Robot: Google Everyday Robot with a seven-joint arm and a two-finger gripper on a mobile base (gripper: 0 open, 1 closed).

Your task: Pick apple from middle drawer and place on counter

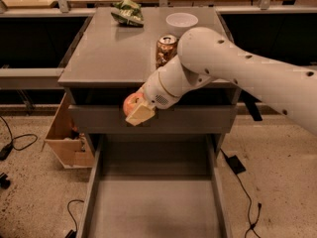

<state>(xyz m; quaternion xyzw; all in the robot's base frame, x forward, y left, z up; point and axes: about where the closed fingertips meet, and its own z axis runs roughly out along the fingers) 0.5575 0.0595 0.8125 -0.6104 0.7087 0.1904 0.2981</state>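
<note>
Nearest, the open middle drawer [156,202] holds no apple, so the pick looks done. Above it, the pincer [136,110] grips the apple [132,102] just below the tabletop [109,53] edge. Remaining: raise it over the tabletop, short of the soda can [166,46] and white bowl [182,20], then release.

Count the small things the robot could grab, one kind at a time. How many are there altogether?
Apple: 1, gripped in the claw, just below the counter's front edge and above the open middle drawer.
Soda can: 1, on the counter.
White bowl: 1, on the counter.
Green bag: 1, on the counter.
Total: 4.
</note>
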